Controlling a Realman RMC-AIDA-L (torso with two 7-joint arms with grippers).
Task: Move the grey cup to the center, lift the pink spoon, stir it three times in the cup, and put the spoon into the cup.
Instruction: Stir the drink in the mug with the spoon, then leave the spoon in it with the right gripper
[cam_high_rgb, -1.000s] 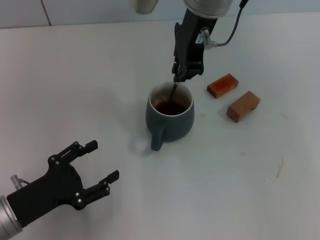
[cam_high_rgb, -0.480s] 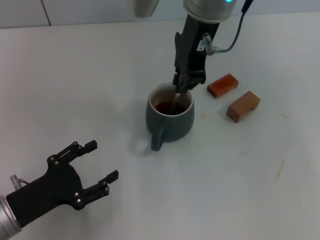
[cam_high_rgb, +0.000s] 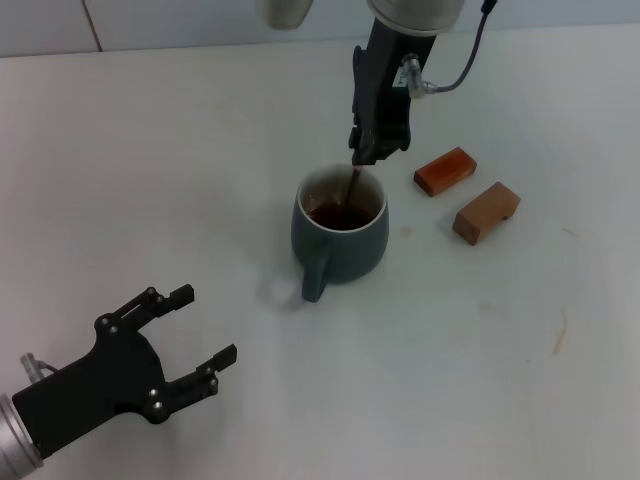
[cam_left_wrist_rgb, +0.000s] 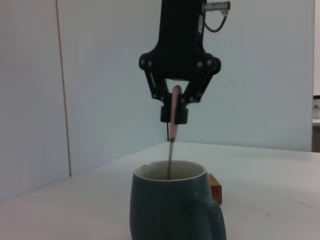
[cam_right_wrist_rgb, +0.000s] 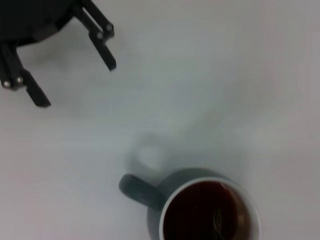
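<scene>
The grey cup (cam_high_rgb: 343, 250) stands near the table's middle, handle toward me, with dark brown liquid inside. My right gripper (cam_high_rgb: 366, 154) hangs just above its far rim, shut on the pink spoon (cam_high_rgb: 352, 186), which stands upright with its metal end in the liquid. In the left wrist view the right gripper (cam_left_wrist_rgb: 175, 101) pinches the pink handle (cam_left_wrist_rgb: 173, 117) above the cup (cam_left_wrist_rgb: 167, 210). The right wrist view looks down into the cup (cam_right_wrist_rgb: 172, 181); the spoon bowl (cam_right_wrist_rgb: 218, 219) shows dimly under the liquid. My left gripper (cam_high_rgb: 205, 323) is open and empty at the near left.
Two brown wooden blocks (cam_high_rgb: 445, 170) (cam_high_rgb: 487, 212) lie right of the cup. A pale cylindrical object (cam_high_rgb: 285, 10) hangs above the far edge. The left gripper (cam_right_wrist_rgb: 75, 85) also shows in the right wrist view, well apart from the cup.
The right gripper, with the spoon, swung toward the cup's right rim half a second ago and has come back up toward the far rim. The left arm hardly moved.
</scene>
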